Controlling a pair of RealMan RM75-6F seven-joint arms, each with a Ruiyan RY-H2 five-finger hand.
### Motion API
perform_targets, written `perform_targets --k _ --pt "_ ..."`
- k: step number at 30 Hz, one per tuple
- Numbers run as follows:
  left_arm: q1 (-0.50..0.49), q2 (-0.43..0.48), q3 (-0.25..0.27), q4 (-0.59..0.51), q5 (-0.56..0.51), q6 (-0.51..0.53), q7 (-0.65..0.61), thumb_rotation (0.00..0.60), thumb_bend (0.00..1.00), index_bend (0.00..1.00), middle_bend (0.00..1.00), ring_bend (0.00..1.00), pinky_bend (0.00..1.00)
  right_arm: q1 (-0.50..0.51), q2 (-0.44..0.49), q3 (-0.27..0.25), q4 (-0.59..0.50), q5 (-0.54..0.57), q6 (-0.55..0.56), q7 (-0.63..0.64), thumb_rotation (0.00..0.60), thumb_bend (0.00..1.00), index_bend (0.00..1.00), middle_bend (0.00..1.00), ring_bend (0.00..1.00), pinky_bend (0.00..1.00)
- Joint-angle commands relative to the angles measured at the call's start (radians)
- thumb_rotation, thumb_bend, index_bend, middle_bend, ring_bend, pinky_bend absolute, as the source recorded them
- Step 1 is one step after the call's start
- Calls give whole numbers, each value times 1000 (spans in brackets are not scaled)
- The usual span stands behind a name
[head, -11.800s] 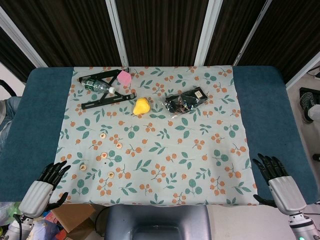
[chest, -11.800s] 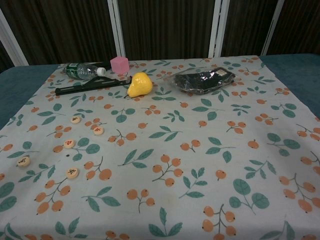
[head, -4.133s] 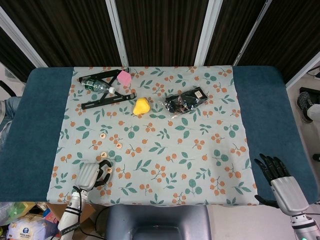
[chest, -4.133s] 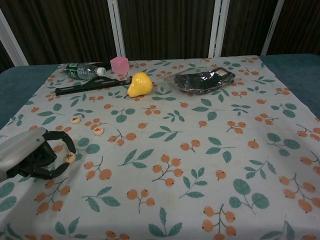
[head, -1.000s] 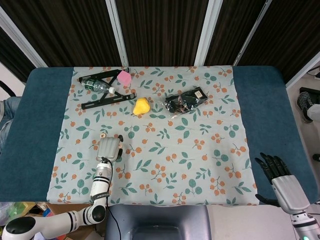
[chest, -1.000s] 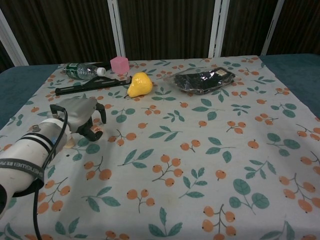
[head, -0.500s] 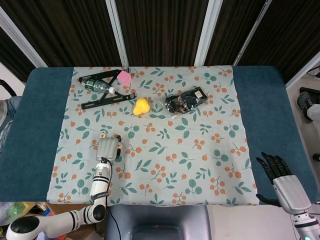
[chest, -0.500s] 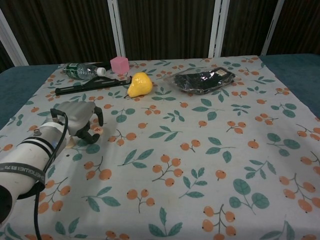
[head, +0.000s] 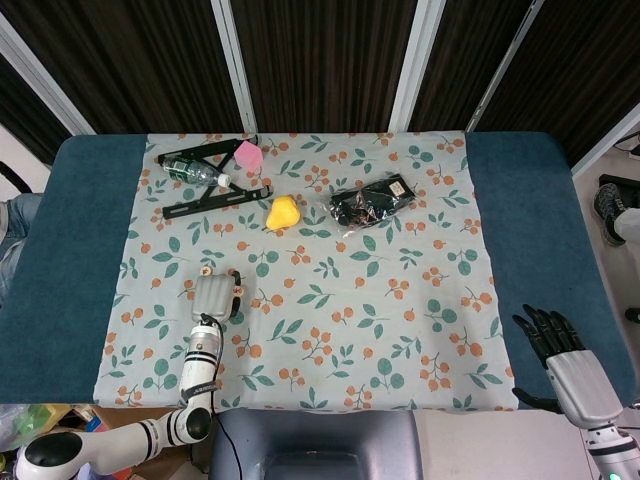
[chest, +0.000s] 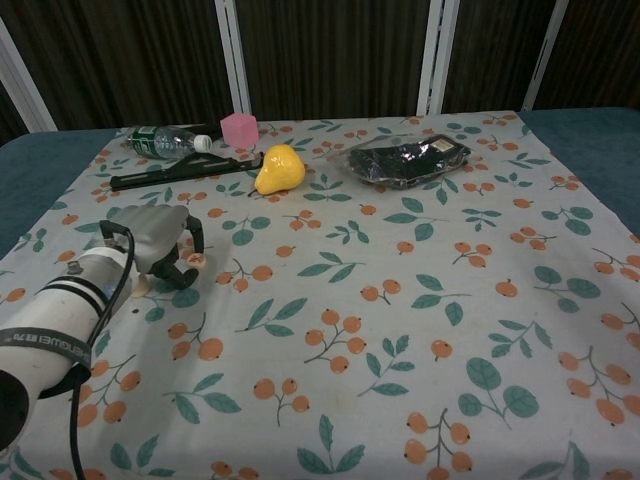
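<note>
The left hand (chest: 160, 245) lay off the near left corner of the tablecloth (head: 400, 340) some seconds ago. It has since come in over the cloth's left side, and the wooden discs nearer the front edge have been moved from their places. In the last second it has barely moved, only settling a little lower. Its dark fingers now curl down around one small wooden disc (chest: 196, 260), with the fingertips at the disc's rim. Whether they actually pinch it or merely rest against it cannot be told, and the disc lies flat on the cloth. So the hand appears to be closing on this disc, with no lift yet. Another disc (head: 206, 270) lies just beyond the hand. The right hand (head: 562, 362) has stayed off the near right corner, its fingers spread and holding nothing. As for writing, the black band (chest: 45, 340) on the left forearm has white lettering too small to read. The discs carry a reddish mark that is not legible. At the far left edge, the bottle (chest: 165, 139) has a green label that is unreadable. The black packet (chest: 405, 161), right of the yellow pear (chest: 279, 169), has a pale tag that is also illegible.
</note>
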Motion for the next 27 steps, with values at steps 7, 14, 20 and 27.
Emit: perform_targets --k 7,14,20,27 --pt "10 24 7 -55 53 37 -38 600 395 527 1000 1000 1000 1 -1 0 1 1 -3 -2 600 205 0 0 0 27" --pt "66 168 22 -319 103 115 -38 600 395 527 1000 1000 1000 0 -1 -1 -1 1 -5 -8 600 204 0 0 0 27" --pt "131 304 73 -499 96 133 -36 600 395 520 1000 1000 1000 -1 -4 -3 -1 -1 -5 -14 600 204 0 0 0 29" --pt "163 355 108 -502 72 117 -65 600 395 500 1000 1000 1000 -2 -6 -5 -2 -5 -5 -21 600 204 0 0 0 31"
